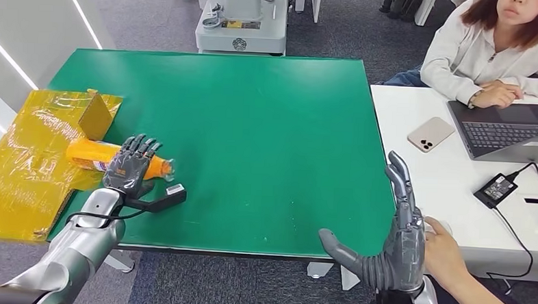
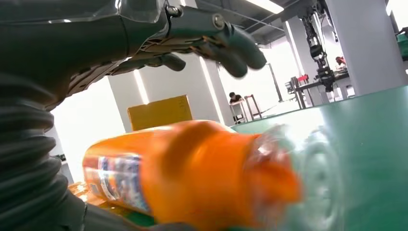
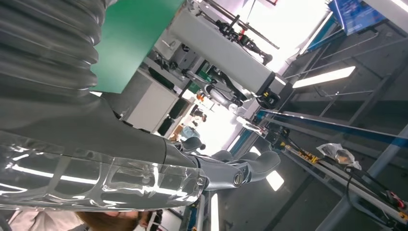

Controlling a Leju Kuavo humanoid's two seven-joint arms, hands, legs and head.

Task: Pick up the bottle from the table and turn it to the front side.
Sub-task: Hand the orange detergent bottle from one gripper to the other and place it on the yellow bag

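Orange bottle (image 1: 91, 155) lies on its side at the 9 o'clock edge of the green table (image 1: 253, 144), base toward the yellow plastic sheet (image 1: 26, 162), clear neck pointing toward 3 o'clock. Left hand (image 1: 130, 164) sits directly over the bottle's neck-end half, fingers (image 1: 141, 146) spread and reaching toward 12 o'clock across the body; left wrist view shows the fingers (image 2: 231, 43) arched above the bottle (image 2: 192, 178) with daylight between them and the orange surface, so the hand is spread wide with nothing in its grasp. Whether the palm touches the bottle, cannot tell. Small yellow box (image 1: 95, 114) stands on the sheet just at 12 o'clock of the bottle. Right hand (image 1: 393, 233) is raised off the table's 5 o'clock corner, fingers straight and apart, thumb out toward 9 o'clock, holding nothing; right wrist view shows the same extended fingers (image 3: 250, 166) against the ceiling. A person's hand (image 1: 445, 252) is just beside the right hand at its 3 o'clock. White desk (image 1: 442, 194) adjoins at 3 o'clock, carrying a phone (image 1: 431, 134), a laptop (image 1: 510, 128) and a black power adapter (image 1: 495, 189); a seated person (image 1: 493, 49) is behind it.
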